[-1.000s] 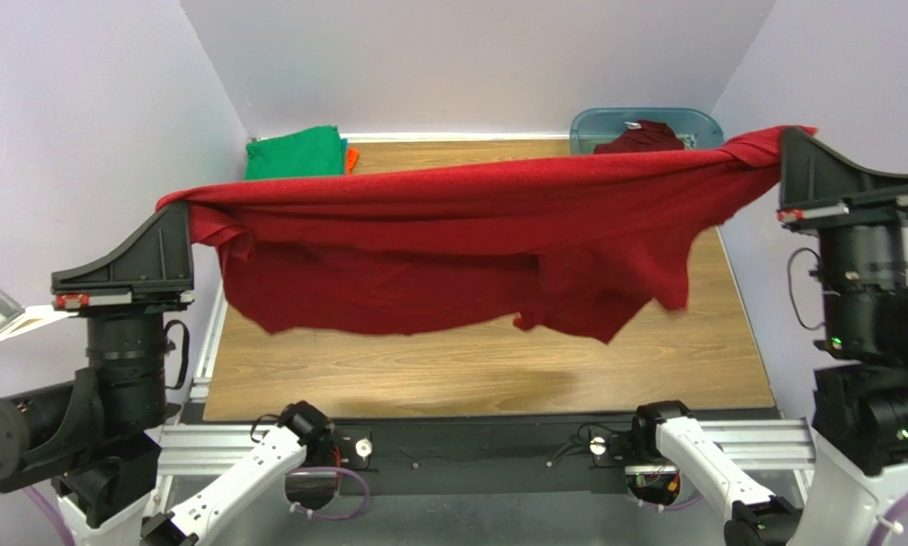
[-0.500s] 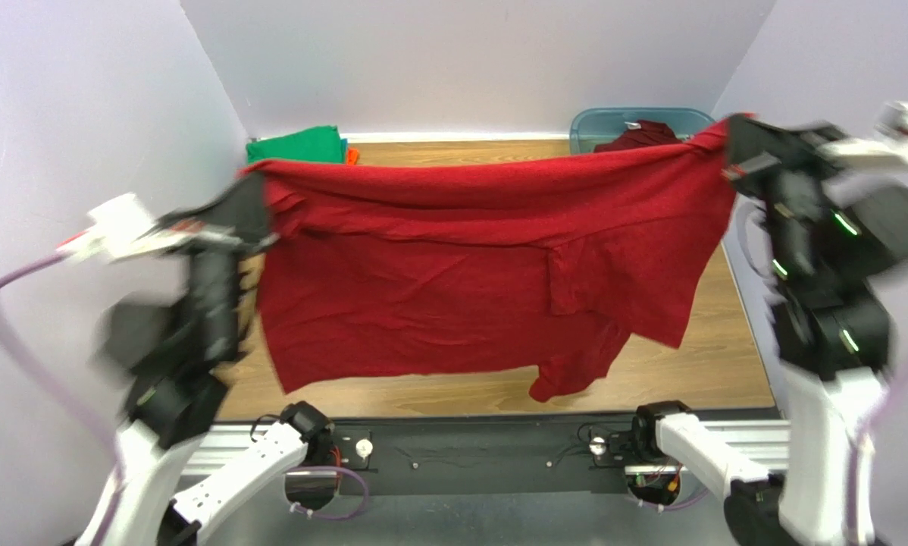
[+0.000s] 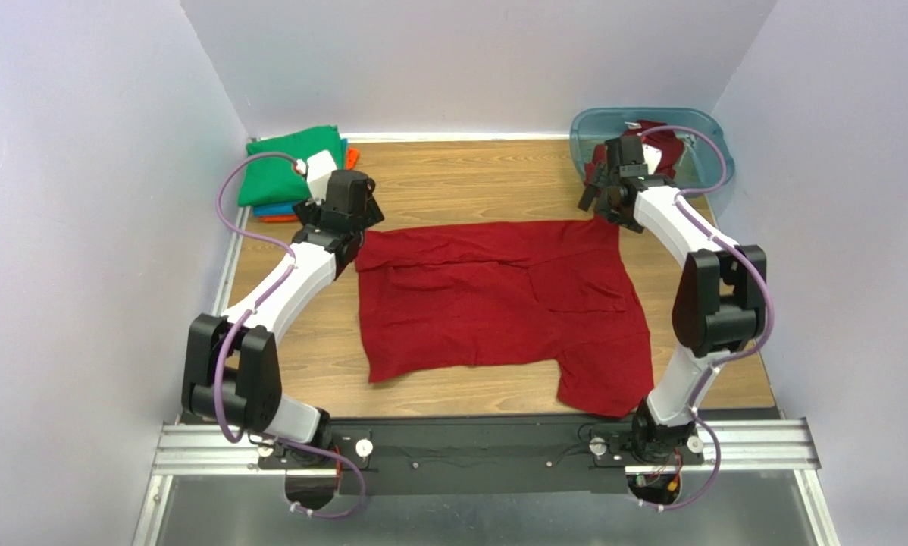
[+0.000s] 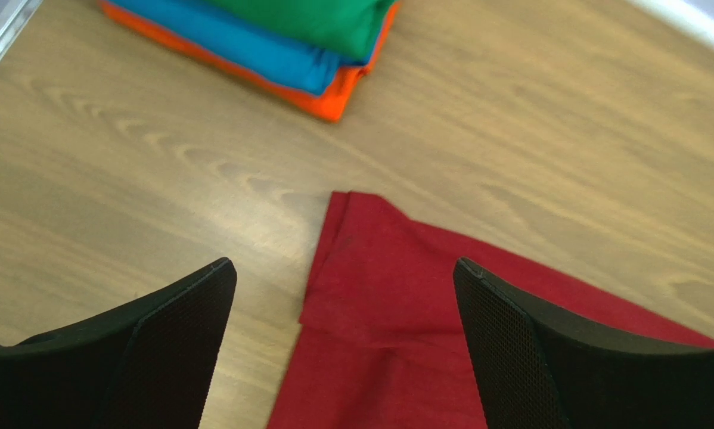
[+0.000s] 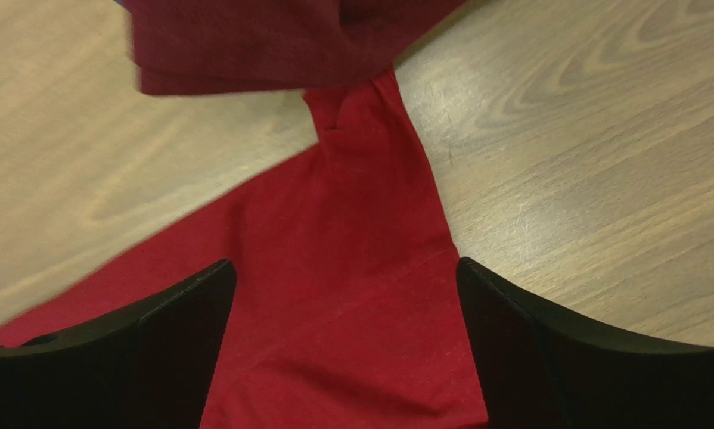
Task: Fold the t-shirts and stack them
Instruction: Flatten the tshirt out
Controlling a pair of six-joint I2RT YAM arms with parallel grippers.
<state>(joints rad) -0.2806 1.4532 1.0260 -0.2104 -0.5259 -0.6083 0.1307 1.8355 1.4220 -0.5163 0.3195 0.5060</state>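
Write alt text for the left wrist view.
The open left gripper hovers over a corner of the dark red t-shirt lying on the wooden table. Beyond it sits a folded stack: green t-shirt on blue t-shirt on orange t-shirt.

dark red t-shirt [image 3: 498, 302] spread flat, centre | green-blue-orange stack [image 3: 288, 171] folded, far-left corner

green shirt [image 3: 291, 163], blue shirt [image 4: 244, 40], orange shirt [image 4: 329, 100]; dark red t-shirt [image 3: 498, 302]; teal tub [image 3: 715, 137]; brown wood-grain table [image 3: 481, 182].
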